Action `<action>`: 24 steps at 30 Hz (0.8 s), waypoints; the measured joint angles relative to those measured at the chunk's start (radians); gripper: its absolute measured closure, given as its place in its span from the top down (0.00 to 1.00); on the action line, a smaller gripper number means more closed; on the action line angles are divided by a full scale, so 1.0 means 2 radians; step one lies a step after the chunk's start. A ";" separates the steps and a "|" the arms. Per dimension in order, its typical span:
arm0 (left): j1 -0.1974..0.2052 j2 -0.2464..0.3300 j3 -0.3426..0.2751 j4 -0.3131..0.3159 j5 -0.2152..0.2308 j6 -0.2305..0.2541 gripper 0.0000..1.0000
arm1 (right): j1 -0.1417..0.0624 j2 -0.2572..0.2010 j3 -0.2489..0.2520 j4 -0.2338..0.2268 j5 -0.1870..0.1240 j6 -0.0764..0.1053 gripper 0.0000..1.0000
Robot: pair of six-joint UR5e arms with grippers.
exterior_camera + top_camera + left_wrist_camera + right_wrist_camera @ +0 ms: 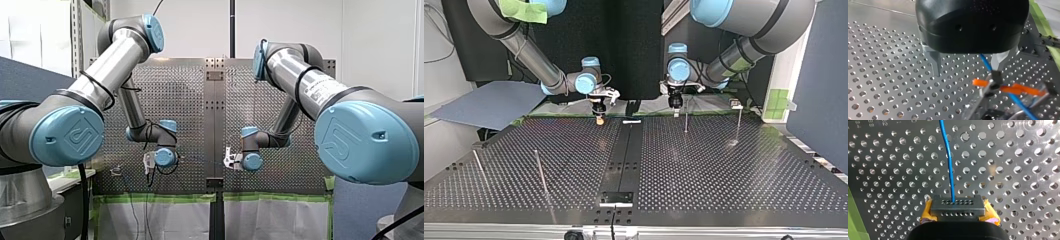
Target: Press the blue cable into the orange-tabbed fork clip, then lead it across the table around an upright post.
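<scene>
In the left wrist view my left gripper is open, its metal fingers wide apart just above the perforated table. The blue cable runs between them, close to one finger, ungripped. It crosses the orange-tabbed fork clip right ahead of the fingers; whether it sits in the fork I cannot tell. In the right wrist view my right gripper with yellow pads holds a dark block with holes, from which the blue cable leads straight ahead over the table. Both grippers, the left gripper and the right gripper, hang at the top view's far edge.
Thin upright posts stand on the table: one post beside my left gripper, another post further right, two more posts at the near left. A small white piece lies on the centre rail. Green tape lines the table's edge.
</scene>
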 joint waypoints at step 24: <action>-0.006 0.000 0.004 -0.015 -0.022 0.035 0.00 | 0.000 0.000 0.000 0.000 -0.001 0.000 0.00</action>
